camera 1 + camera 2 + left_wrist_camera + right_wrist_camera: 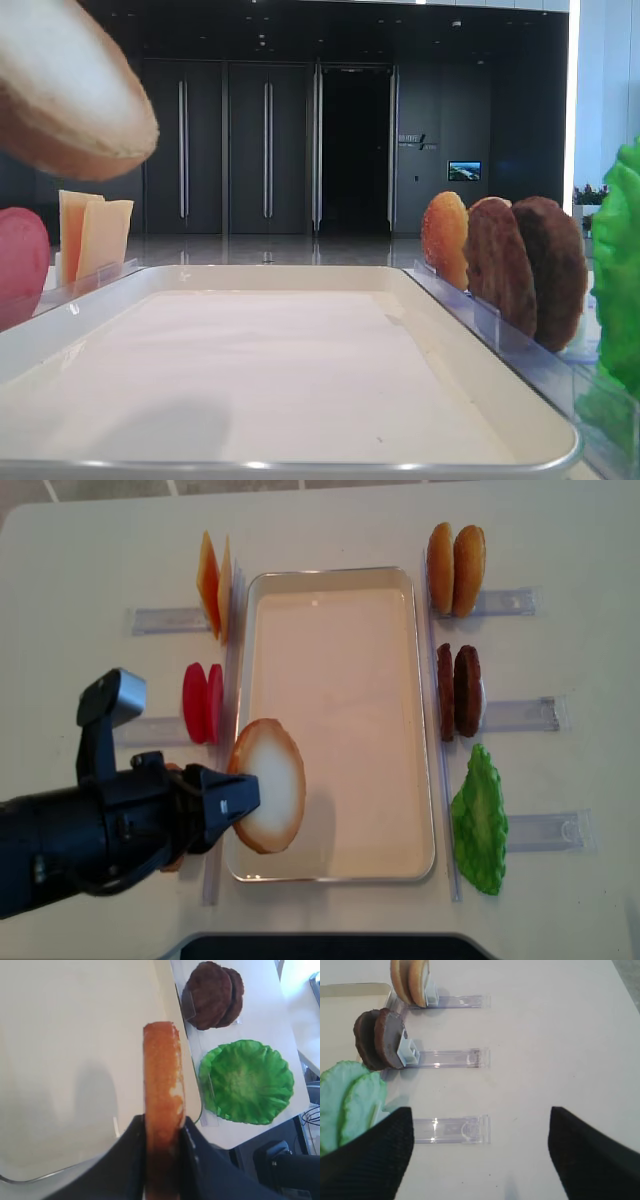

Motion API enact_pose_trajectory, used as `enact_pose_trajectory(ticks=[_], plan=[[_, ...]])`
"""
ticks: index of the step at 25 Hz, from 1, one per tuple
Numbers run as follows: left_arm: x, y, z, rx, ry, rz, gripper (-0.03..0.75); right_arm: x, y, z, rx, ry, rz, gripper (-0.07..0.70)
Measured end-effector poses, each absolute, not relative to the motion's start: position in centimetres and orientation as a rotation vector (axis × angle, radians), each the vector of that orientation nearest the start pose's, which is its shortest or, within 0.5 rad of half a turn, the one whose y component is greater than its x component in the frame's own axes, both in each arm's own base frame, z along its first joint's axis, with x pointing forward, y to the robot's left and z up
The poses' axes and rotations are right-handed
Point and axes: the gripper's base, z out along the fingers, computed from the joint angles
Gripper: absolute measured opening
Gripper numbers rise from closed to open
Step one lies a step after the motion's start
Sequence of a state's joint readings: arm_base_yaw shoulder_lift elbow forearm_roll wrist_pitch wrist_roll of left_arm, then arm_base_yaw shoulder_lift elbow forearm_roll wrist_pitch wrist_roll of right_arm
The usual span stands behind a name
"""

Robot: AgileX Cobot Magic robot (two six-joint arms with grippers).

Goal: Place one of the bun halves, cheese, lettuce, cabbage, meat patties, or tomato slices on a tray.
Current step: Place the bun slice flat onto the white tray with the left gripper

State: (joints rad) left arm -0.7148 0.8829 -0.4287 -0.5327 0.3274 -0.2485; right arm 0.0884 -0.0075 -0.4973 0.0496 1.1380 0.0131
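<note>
My left gripper (232, 800) is shut on a bun half (268, 798), holding it tilted above the near left corner of the cream tray (340, 680). In the left wrist view the bun half (162, 1080) stands edge-on between the fingers (132, 1160) over the tray (75, 1035). My right gripper (480, 1145) is open over bare table, with nothing between its fingers. Racks along the tray hold cheese (213, 585), tomato slices (203, 702), bun halves (455, 568), meat patties (458, 690) and lettuce (480, 820). No separate cabbage shows.
Clear plastic racks (520, 715) stick out from both long sides of the tray. One rack's empty end (450, 1130) lies just ahead of the right gripper. The table's near edge (320, 940) runs close in front of the tray.
</note>
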Motion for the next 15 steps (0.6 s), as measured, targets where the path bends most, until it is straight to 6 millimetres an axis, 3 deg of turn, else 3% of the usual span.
enact_pose_trajectory(ticks=[5,15], plan=[[12.3,-12.2,23.5,0.073,2.445,-1.025,0.129,-1.0,0.3,27.0,-0.085,2.116,0.120,0.555],[14.9,-12.2,22.5,0.192,2.377,-1.191,0.129,-1.0,0.3,27.0,-0.085,2.116,0.120,0.555]])
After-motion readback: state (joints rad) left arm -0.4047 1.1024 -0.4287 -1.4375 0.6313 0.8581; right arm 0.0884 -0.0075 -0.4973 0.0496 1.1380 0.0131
